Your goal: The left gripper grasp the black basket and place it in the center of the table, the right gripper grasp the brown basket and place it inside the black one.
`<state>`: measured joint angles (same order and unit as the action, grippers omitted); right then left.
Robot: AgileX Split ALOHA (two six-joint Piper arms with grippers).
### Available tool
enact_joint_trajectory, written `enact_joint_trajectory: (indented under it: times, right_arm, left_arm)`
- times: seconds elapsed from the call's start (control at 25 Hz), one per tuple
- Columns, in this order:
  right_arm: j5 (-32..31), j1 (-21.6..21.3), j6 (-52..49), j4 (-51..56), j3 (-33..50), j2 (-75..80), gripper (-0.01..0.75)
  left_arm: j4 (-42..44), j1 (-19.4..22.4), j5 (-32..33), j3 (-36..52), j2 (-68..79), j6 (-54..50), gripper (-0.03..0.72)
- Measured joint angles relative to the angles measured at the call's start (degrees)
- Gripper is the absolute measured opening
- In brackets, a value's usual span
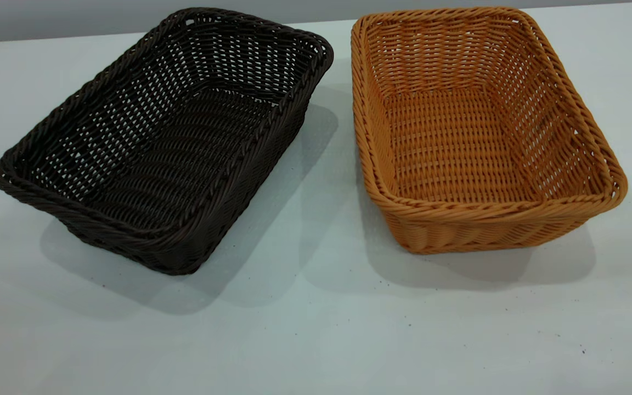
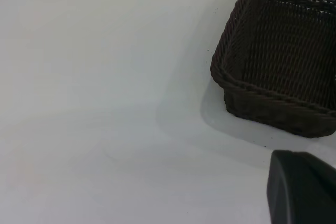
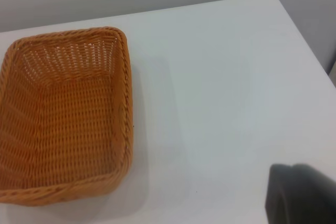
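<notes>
Two woven baskets are seen standing side by side on the white counter, apart from each other, with a strip of bare counter between them. Nothing is held in either basket; only the woven floor is shown inside each.

The black basket is placed in the left half of the exterior frame. Its long axis is turned on a diagonal, from the lower left of the frame to the upper middle, so that one short end is pointed toward the lower left corner.

The brown basket is placed in the right half of the frame. Its long axis is run almost straight from the bottom of the frame toward the top, with one short end faced to the lower edge.

Neither arm is shown in the exterior view. In each wrist view only a dark corner of that arm's own gripper is seen, the left gripper near the black basket and the right gripper off to one side of the brown basket. How far the jaws of either are open cannot be told.
</notes>
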<state>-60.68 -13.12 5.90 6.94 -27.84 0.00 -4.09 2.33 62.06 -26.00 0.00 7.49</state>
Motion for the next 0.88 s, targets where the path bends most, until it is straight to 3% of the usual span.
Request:
enact_joint_trajectory:
  times: [0.88]
  right_arm:
    - [0.1, 0.0, -0.2, 1.2, 0.0, 0.0, 0.000]
  left_arm:
    - [-0.1, 0.0, 0.0, 0.0, 0.0, 0.0, -0.001]
